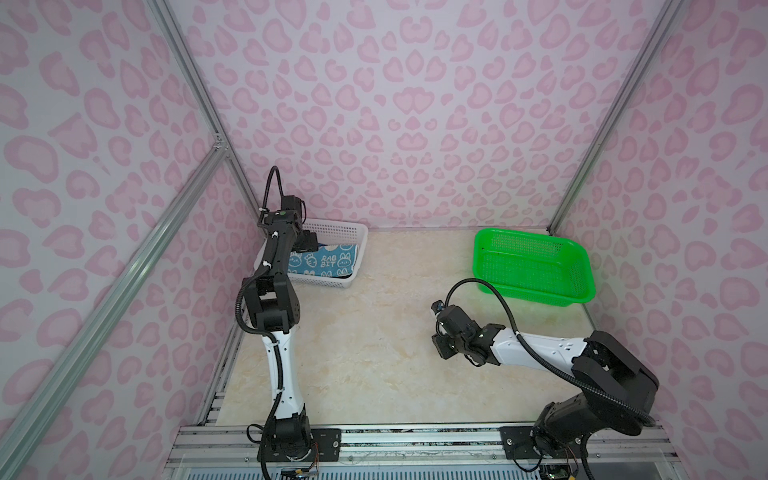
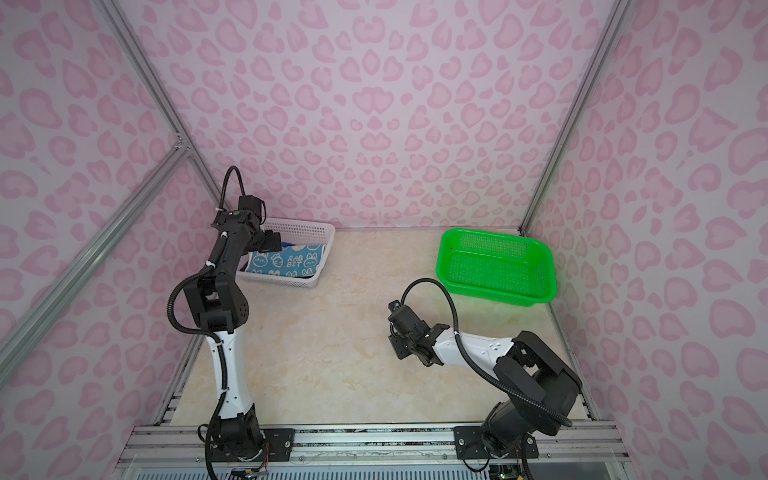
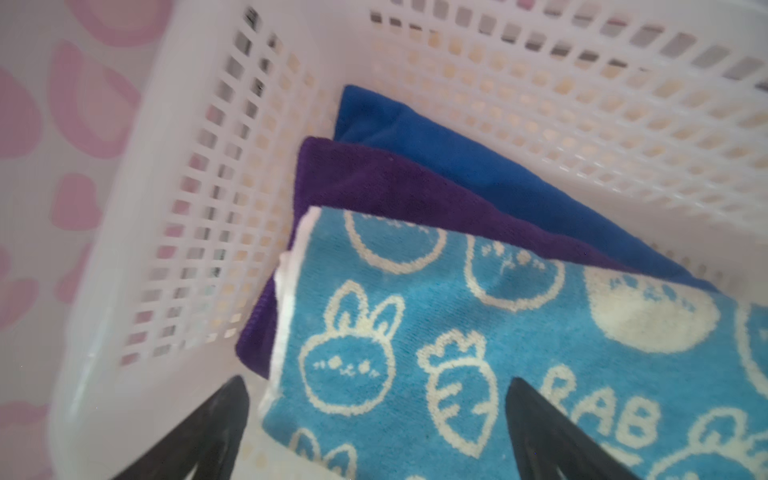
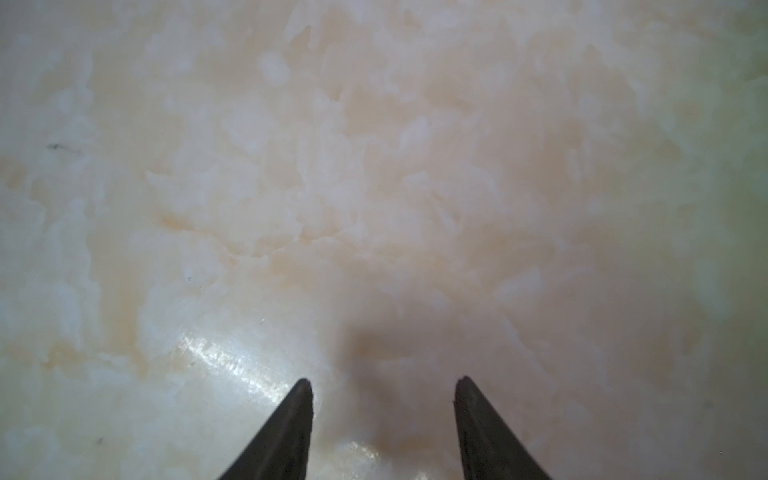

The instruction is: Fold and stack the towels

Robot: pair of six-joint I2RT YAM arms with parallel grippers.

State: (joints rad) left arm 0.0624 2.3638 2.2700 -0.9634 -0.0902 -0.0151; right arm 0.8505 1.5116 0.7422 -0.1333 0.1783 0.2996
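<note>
Three folded towels lie stacked in the white basket [image 3: 540, 83]. The royal blue towel [image 3: 436, 141] is at the bottom, the dark purple towel [image 3: 374, 187] lies over it, and the teal rabbit towel [image 3: 436, 316] is on top. In both top views the teal towel [image 1: 326, 261] [image 2: 289, 261] shows in the basket at the back left. My left gripper [image 3: 376, 384] hangs open just above the teal towel, its fingers wide apart and holding nothing. My right gripper [image 4: 384, 381] is open over bare tabletop, seen right of centre in a top view [image 1: 441, 350].
An empty green perforated basket [image 1: 528, 266] [image 2: 494, 266] stands at the back right. The white basket [image 1: 353, 232] sits against the back left corner, next to the left wall. The marbled tabletop [image 1: 365, 340] lies between the two arms.
</note>
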